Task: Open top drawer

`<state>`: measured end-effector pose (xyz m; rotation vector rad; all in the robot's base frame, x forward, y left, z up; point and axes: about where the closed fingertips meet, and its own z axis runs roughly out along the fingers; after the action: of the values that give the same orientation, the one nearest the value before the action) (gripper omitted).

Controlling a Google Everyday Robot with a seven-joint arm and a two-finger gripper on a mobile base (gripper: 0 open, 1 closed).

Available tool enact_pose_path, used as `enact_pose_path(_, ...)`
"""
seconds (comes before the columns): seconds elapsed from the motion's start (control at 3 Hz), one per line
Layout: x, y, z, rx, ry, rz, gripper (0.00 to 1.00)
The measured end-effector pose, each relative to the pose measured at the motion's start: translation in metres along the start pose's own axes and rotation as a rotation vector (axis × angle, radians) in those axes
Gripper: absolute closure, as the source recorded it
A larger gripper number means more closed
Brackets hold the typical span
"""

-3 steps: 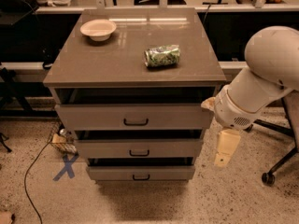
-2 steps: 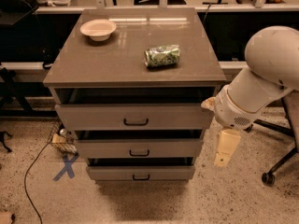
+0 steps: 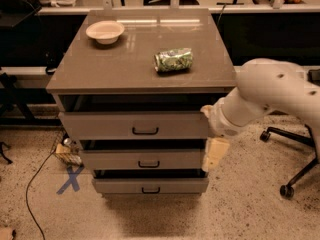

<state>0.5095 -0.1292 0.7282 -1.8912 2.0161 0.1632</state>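
The top drawer [image 3: 100, 126] is the tallest grey-taupe front in the cabinet, with a small black bar handle [image 3: 145, 131] at its centre. A dark gap shows between it and the cabinet top. Two shorter drawers, the middle one [image 3: 115, 160] and the bottom one [image 3: 120, 185], sit below it. My gripper [image 3: 214, 155] hangs downward from the white arm [image 3: 260, 96] at the right end of the drawer fronts, level with the middle drawer and right of the top drawer's handle. It holds nothing that I can see.
A white bowl [image 3: 105, 31] and a green can lying on its side [image 3: 173, 60] rest on the cabinet top [image 3: 100, 69]. An office chair base [image 3: 292, 176] stands at the right. A blue tape X [image 3: 70, 179], a cable [image 3: 35, 184] and small clutter [image 3: 65, 151] lie on the floor at the left.
My arm has swung left toward the cabinet. The gripper, which hung clear to the right of the drawers, now sits against their right end. The drawers, bowl and can have not moved.
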Motion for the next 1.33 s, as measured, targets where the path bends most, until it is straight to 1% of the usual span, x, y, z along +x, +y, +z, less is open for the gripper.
enact_pose_path(0.33,-0.014,-0.031,0.026,0.051,-0.03,-0.023,0.0)
enact_pose_path(0.67,-0.032,-0.059,0.051,0.071,-0.069,-0.033,0.0)
enact_pose_path(1.0,-0.045,-0.083,0.07,0.076,-0.091,-0.033,0.0)
enact_pose_path(1.33,-0.051,-0.099,0.093,0.056,-0.098,-0.02,0.0)
